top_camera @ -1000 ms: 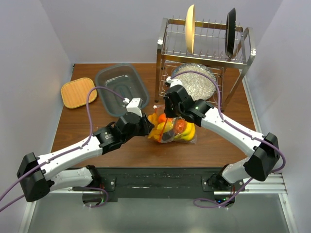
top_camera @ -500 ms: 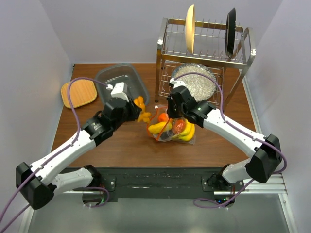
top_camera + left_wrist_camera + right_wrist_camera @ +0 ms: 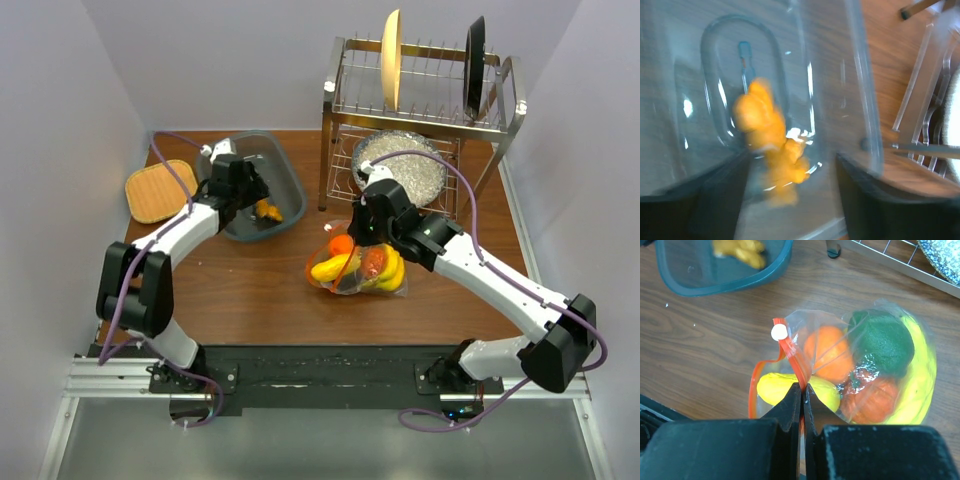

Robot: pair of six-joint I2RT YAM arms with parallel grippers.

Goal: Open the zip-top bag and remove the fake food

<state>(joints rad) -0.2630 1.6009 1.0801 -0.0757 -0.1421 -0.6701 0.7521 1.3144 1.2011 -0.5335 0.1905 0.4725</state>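
Reaching the tub (image 3: 285, 175), left jaws freed orange piece (image 3: 267, 210).

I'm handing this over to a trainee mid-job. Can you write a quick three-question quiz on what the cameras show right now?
1. True or false: the right gripper is shut on the zip-top bag.
2. Where is the yellow-orange piece? A) inside the grey tub B) on the silver plate C) in the dish rack
3. Fill in: above the tub, the left gripper is ____.
Key: 1 true; 2 A; 3 open.
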